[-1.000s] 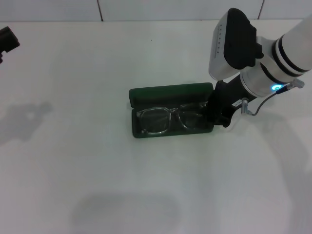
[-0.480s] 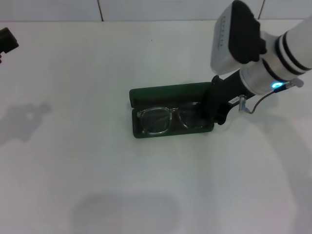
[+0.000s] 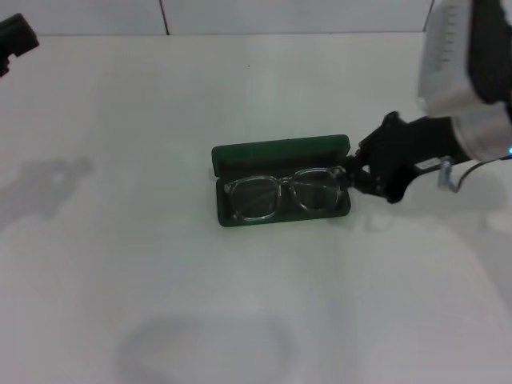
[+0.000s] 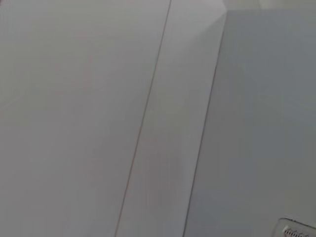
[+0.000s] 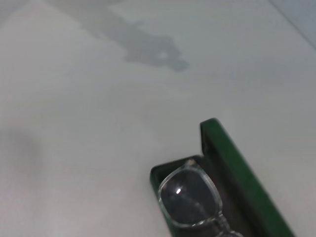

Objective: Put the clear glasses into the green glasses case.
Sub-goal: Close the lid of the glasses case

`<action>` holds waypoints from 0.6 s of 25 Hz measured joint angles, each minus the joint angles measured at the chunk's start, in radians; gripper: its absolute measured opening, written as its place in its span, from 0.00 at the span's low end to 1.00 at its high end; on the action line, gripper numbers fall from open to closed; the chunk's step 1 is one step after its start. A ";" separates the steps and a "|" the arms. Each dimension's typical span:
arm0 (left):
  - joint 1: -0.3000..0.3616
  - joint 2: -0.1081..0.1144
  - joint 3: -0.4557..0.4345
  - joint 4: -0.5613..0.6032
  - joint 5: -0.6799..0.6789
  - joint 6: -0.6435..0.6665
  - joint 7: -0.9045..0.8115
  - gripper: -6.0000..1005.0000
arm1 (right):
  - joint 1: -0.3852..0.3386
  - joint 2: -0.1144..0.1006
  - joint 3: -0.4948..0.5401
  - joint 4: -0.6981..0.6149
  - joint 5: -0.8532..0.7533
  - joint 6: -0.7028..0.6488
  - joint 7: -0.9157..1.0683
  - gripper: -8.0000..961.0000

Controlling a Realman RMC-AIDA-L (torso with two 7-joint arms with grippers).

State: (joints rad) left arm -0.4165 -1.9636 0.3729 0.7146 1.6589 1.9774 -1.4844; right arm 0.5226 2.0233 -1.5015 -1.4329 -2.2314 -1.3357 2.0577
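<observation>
Lying in the open green glasses case (image 3: 280, 152), the clear glasses (image 3: 282, 194) show fully. My right hand (image 3: 358, 178) sits beside the case's end; I cannot tell its grip. My left hand (image 3: 16, 36) is cut off at the desk's (image 3: 160, 280) far corner.

clear glasses (image 3: 282, 194) inside open green glasses case (image 3: 280, 152), mid-table (image 3: 160, 280)

The right arm has a white cylindrical forearm with a black band. A pale grey boxy housing with a row of small dots along its face sits above the right pincer (image 3: 358, 178), backed by a black block. The right pincer itself is black and angular. Behind it, a small blue light glows on the wrist and a thin grey cable loops out. The left pincer (image 3: 16, 36) shows as a black block.
</observation>
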 joint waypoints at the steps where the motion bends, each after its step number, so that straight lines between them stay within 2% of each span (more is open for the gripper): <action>1: -0.006 0.000 0.000 0.000 0.002 0.000 -0.004 0.10 | -0.024 -0.002 0.015 -0.026 0.009 -0.007 0.000 0.16; 7: -0.052 0.004 0.016 0.001 0.011 -0.014 -0.037 0.10 | -0.156 -0.006 0.173 -0.174 0.108 -0.114 -0.046 0.16; 9: -0.076 0.007 0.045 0.001 0.017 -0.036 -0.056 0.10 | -0.218 -0.005 0.265 -0.211 0.175 -0.160 -0.095 0.16; 10: -0.092 0.007 0.069 0.001 0.023 -0.054 -0.064 0.10 | -0.218 -0.005 0.265 -0.211 0.175 -0.160 -0.095 0.16; 11: -0.108 0.007 0.092 0.001 0.028 -0.071 -0.071 0.10 | -0.273 -0.003 0.369 -0.224 0.239 -0.199 -0.128 0.16; 14: -0.160 -0.007 0.198 -0.003 0.046 -0.159 -0.084 0.10 | -0.307 -0.003 0.478 -0.210 0.276 -0.242 -0.142 0.16; 15: -0.170 -0.012 0.218 -0.003 0.049 -0.181 -0.084 0.10 | -0.318 -0.002 0.543 -0.185 0.286 -0.265 -0.149 0.16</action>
State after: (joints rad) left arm -0.5869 -1.9760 0.5913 0.7116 1.7078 1.7962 -1.5685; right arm 0.2046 2.0214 -0.9590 -1.6177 -1.9452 -1.6008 1.9088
